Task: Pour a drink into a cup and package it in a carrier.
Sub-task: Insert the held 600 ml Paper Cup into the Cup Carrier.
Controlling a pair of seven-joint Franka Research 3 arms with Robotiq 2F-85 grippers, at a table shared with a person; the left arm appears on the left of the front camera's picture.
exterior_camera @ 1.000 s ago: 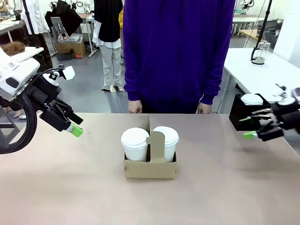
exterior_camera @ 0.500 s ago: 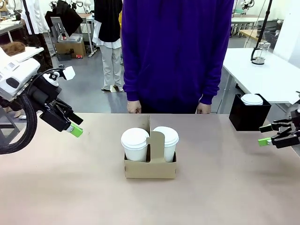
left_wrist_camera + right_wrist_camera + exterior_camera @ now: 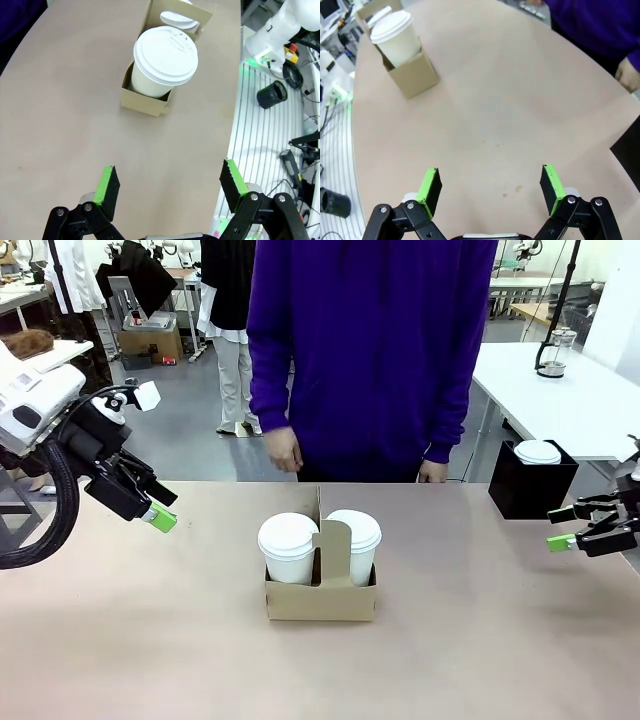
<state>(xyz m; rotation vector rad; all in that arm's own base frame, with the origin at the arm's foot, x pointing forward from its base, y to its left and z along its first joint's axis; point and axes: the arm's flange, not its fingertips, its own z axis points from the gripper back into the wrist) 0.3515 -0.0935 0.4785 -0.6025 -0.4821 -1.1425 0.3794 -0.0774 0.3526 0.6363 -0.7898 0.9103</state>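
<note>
The front view looks down at an angle across the table [image 3: 150,640] from the robot's side toward a person [image 3: 370,350] standing at the far edge, with the carrier [image 3: 321,592] near the middle. The left wrist view looks steeply down past its left gripper [image 3: 170,182] onto the tabletop, the carrier [image 3: 146,95] close ahead, with floor beyond the table edge. The right wrist view also looks down past its right gripper [image 3: 491,187], from farther off, and all three views share the carrier [image 3: 412,75] and the surrounding tabletop.

White arms [image 3: 35,400], black jaws, green pads [image 3: 108,186]
</note>
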